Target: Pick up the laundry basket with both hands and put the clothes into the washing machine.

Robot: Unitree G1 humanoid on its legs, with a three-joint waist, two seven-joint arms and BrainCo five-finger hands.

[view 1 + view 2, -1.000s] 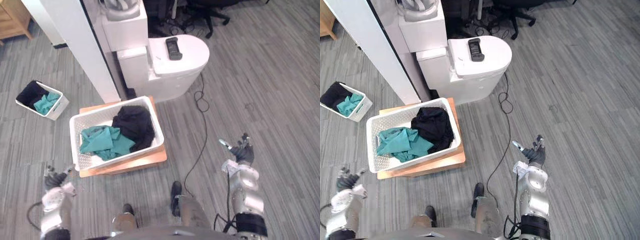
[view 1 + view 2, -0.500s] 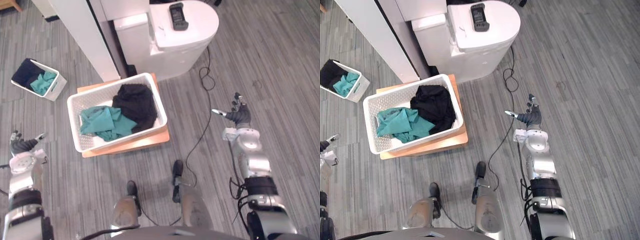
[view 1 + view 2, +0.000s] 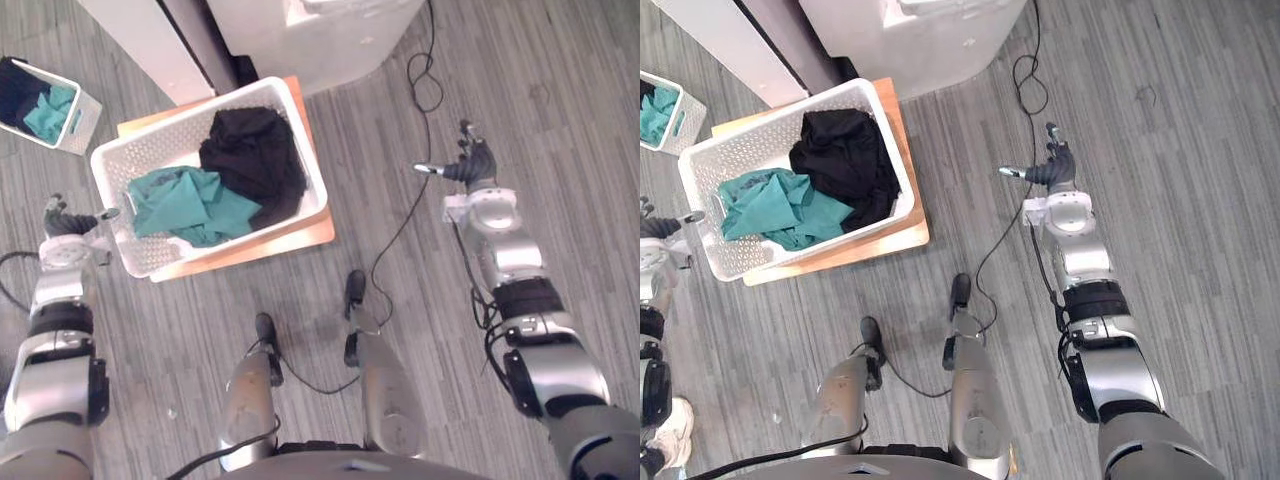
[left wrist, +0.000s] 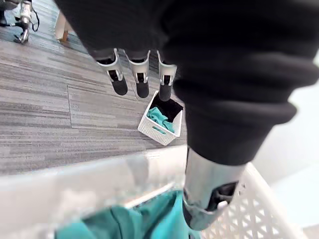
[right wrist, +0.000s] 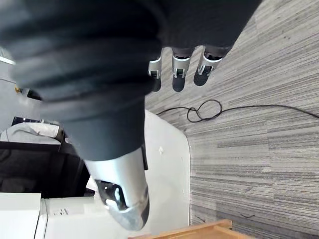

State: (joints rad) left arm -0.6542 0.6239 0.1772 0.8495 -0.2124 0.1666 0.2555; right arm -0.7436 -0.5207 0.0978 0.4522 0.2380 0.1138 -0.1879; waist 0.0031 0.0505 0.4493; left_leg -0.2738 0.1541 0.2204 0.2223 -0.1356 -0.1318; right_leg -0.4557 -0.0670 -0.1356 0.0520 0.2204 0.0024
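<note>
Both arms have extended: the left hand [image 3: 66, 222], fingers spread, now sits just beside the left end of the laundry basket [image 3: 180, 120] (upper left, clothes [image 3: 185, 205] inside), whereas the right hand [image 3: 470, 165], also spread, remains well apart, so no grasp is established yet.

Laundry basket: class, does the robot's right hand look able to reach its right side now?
Probably yes: the right hand is open, beside the laundry basket, with bare floor between them.
</note>
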